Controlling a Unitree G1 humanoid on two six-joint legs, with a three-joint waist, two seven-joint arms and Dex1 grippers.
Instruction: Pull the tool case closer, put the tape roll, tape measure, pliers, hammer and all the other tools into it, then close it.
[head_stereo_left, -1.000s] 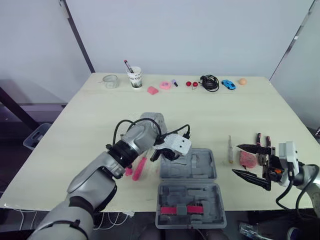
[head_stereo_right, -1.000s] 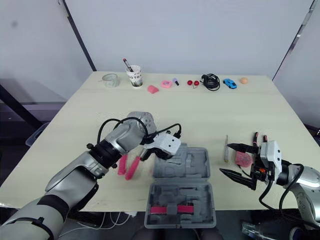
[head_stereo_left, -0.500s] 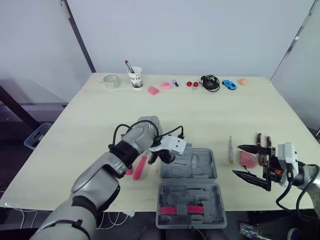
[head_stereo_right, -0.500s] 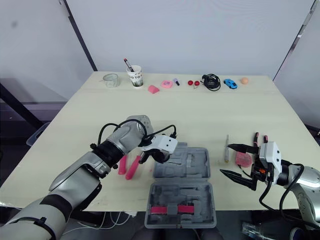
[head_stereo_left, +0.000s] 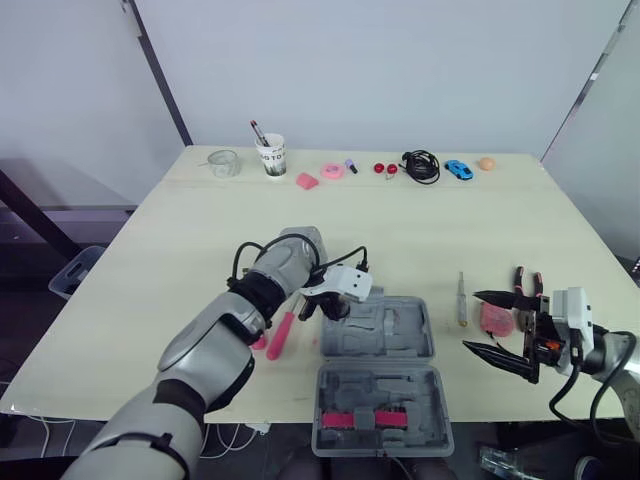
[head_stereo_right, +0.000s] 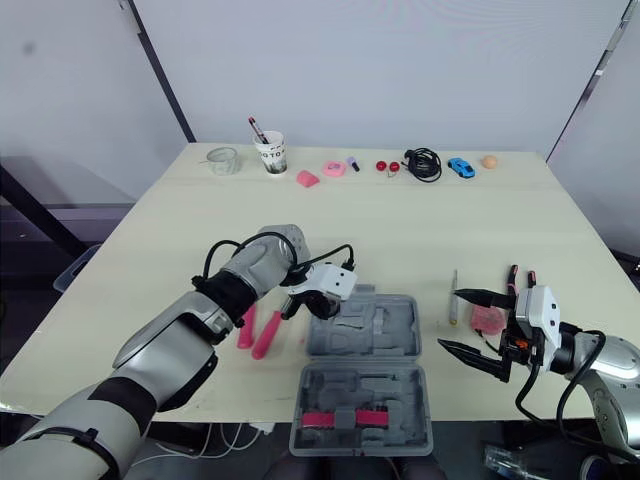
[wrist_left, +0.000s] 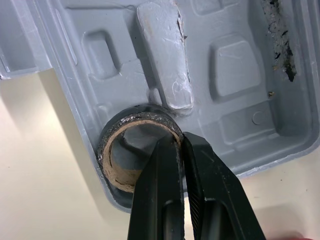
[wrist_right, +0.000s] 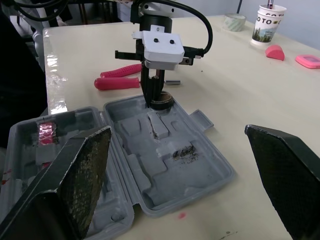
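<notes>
The pale wooden table (head_stereo_left: 180, 230) carries the grey tool case (head_stereo_left: 400, 335), which lies open and flat near the robot's edge, its far half showing bare moulded recesses; the left gripper (head_stereo_left: 328, 310) stands over that half's corner on the robot's left, pointing almost straight down; its fingers are nearly together, pinching the wall of the tape roll (wrist_left: 107, 150), one finger inside the ring and the other outside; the roll lies flat in the corner recess, hole upward, touching the case floor, so it looks placed and, in my judgement, only needs letting go and a straight lift clear; the right gripper (head_stereo_left: 472, 320) hangs spread wide and empty over the table to the right of the case; just beside it lie a pink squarish object (head_stereo_left: 493, 317), probably the tape measure, a red-and-black-handled tool (head_stereo_left: 524, 283), and a slim screwdriver-like tool (head_stereo_left: 461, 298) whose long axis runs away from the robot; these are nearer the right arm; a pink-handled tool (head_stereo_left: 280, 335) lies just beside the case on its left, long axis running roughly away from the robot, tilted a little, close to the left gripper and so the left arm's natural next pick.
</notes>
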